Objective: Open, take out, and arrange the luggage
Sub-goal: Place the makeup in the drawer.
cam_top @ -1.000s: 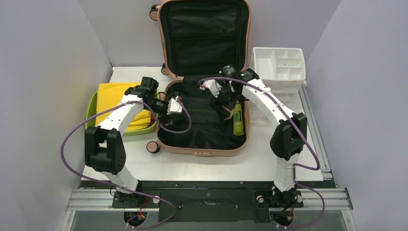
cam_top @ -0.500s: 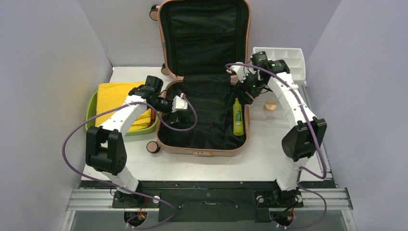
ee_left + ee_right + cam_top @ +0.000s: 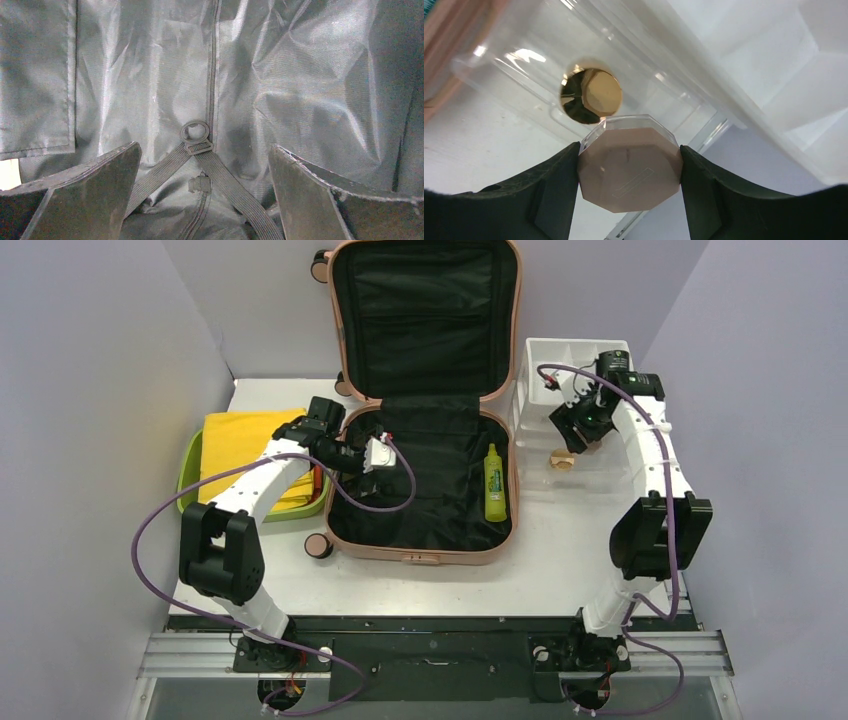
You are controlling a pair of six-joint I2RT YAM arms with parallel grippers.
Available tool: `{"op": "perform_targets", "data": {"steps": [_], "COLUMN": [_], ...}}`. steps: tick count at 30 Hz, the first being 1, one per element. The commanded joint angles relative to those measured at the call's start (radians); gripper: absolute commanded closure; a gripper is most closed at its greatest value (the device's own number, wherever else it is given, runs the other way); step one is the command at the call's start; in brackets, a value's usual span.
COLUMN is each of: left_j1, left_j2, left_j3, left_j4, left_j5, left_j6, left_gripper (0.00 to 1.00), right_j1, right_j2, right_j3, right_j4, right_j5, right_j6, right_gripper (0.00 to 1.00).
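A pale pink eight-sided piece (image 3: 629, 175) with a clear edge is clamped between the fingers of the right gripper (image 3: 629, 152), which is held over a clear plastic tray (image 3: 509, 65). A gold round piece (image 3: 591, 95) is seen lying in that tray, just beyond the held one. The tray is set just on the near side of the white drawer organizer (image 3: 575, 342), at the right of the table (image 3: 560, 580).

The left gripper (image 3: 204, 150) is spread wide, with nothing between its fingers. It is poised over the black lining (image 3: 310, 85) of the luggage (image 3: 460, 552), above a plastic ring (image 3: 195, 132) where two elastic straps (image 3: 235, 192) are joined.

The luggage is placed at the middle of the table and is opened: its lower half is laid flat, and its lid (image 3: 425, 300) is stood upright against the far wall. A lime-green bottle (image 3: 494, 483) is seen lying along the right side of the lower half. To the left of the luggage a green tub (image 3: 188, 470) is found, with a yellow cloth (image 3: 235, 435) folded in it.
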Motion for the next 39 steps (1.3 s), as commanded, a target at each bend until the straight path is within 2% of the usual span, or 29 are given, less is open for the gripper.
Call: {"op": "perform_targets", "data": {"steps": [1,6,11,17,28,34,39], "left_j1": [-0.007,-0.012,-0.015,-0.017,-0.017,-0.014,-0.015], "left_j2": [-0.043,-0.043,-0.038,-0.038,-0.023,-0.012,-0.028], "left_j3": [0.008,0.01,0.015,0.016,0.017,0.024,0.015], "left_j4": [0.038,0.046,0.049,0.055,0.082,0.131,0.134], "left_j5": [0.007,0.009,0.013,0.014,-0.001,-0.064,-0.117], "left_j6": [-0.026,-0.025,-0.026,-0.031,-0.084,-0.231,-0.316], "left_gripper": [0.04,0.04,0.04,0.04,0.04,0.04,0.04], "right_j1": [-0.059,-0.093,-0.103,-0.104,-0.103,-0.103,-0.105], "right_j2": [-0.059,-0.054,-0.021,0.003,0.015,-0.003,-0.027], "right_j3": [-0.073,-0.16,-0.178,-0.199,-0.251,-0.273,-0.288], "right_j4": [0.119,0.205,0.246,0.281,0.302,0.298,0.307], "right_j5": [0.083,0.114,0.125,0.142,0.116,0.116,0.131], "right_j6": [-0.011,0.005,0.025,0.043,0.071,0.073,0.088], "right_gripper": [0.79,0.79,0.79,0.72,0.66,0.54,0.39]}}
